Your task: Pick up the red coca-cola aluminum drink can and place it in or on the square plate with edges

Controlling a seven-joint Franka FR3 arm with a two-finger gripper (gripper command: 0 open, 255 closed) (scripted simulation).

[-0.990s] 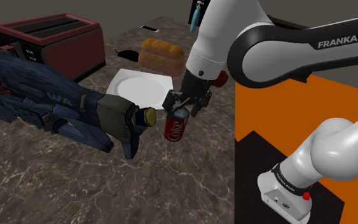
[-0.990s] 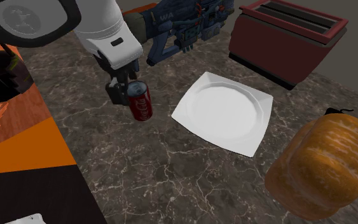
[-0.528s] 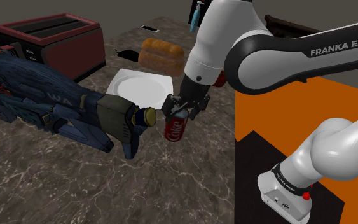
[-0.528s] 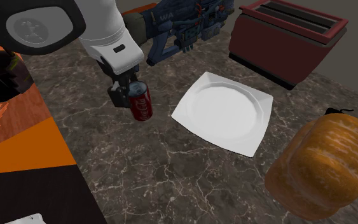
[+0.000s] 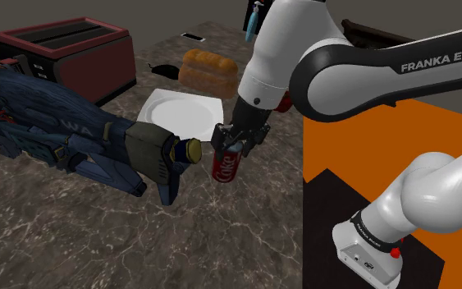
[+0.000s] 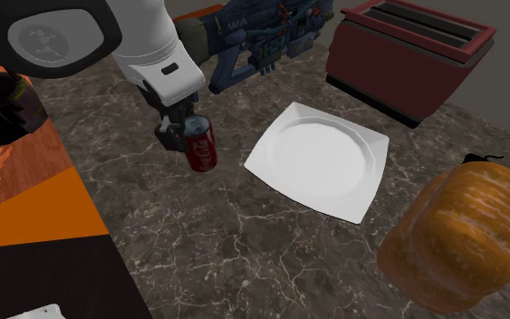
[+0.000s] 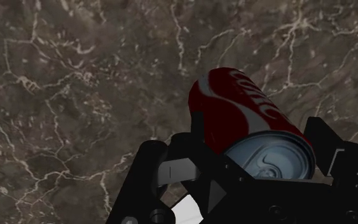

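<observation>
Your gripper [image 6: 182, 134] held the red can [image 6: 202, 145] by its top, still upright on the counter [image 6: 244, 245], so you were at the grasp step. Next you had to lift it and move it toward three o'clock in the second exterior view, over the white square plate [image 6: 321, 163], then lower and let go.

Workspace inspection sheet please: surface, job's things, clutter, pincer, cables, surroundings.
Surface: dark marbled tabletop, veined, no spills seen.
Job's things: red can roughly upright, beside the white square plate and apart from it; nothing lies on the plate.
Clutter: dark red toaster, bread loaf, blue toy blaster whose muzzle is close to the can.
Pincer: pincer over the can, fingers clasping its upper end.
Cables: thin black cord by the bread loaf.
Surroundings: orange stand top next to the table.
</observation>
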